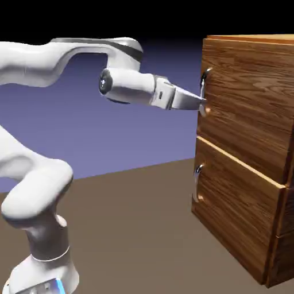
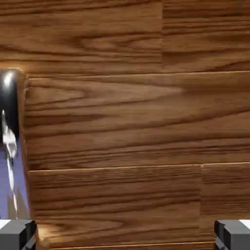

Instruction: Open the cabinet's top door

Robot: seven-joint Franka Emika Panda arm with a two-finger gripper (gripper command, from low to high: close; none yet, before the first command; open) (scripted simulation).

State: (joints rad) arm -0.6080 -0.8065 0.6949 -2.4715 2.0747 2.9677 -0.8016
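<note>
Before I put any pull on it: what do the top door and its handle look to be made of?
Top door: wood or a wood-look veneer, with a slight sheen; dark wavy grain runs across it.
Handle: probably polished metal, perhaps chrome; it is silvery and curved, with bright highlights beside near-black reflections.

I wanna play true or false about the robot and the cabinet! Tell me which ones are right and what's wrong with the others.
1. The top door is swung wide open. False: it is closed.
2. The hand has its two fingers spread apart. True.
3. The cabinet is painted green. False: it is brown, grained wood.
4. The lower front has a curved silver handle. True.
5. The robot arm reaches toward the lower handle. False: it reaches toward the upper handle.
</note>
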